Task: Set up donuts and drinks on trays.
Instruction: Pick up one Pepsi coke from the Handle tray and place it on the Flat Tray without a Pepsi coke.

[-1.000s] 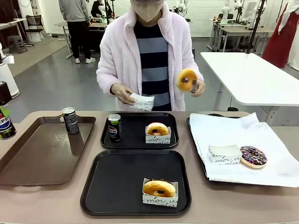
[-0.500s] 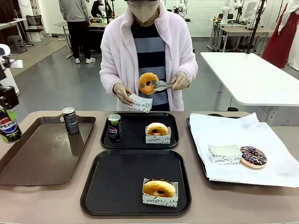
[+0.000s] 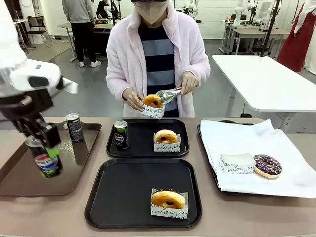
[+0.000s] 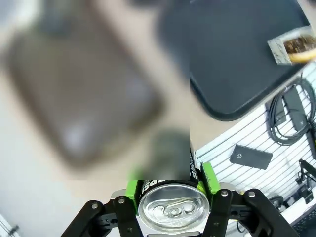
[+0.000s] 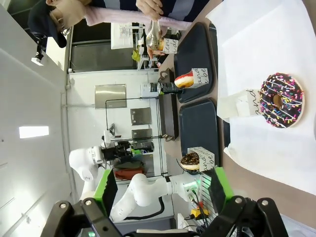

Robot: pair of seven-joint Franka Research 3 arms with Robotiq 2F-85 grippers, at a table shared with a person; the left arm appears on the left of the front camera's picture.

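Brown tray (image 4: 84, 98), can (image 4: 173, 207) body blurred.

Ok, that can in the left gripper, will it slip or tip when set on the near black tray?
Probably rigid: the can, clamped by the left gripper, looks undented. Its glossy wall could slip if the grip loosens. Slim and tall, it may tip on the near black tray unless set down upright.

Brown tray (image 3: 74, 170) on tabletop's (image 3: 212, 219) left, paper-lined tray (image 3: 247, 136) on right. Person (image 3: 163, 54) in pink fleece opposite w/ metal tongs (image 3: 168, 94); 1 white table (image 3: 266, 79) behind.
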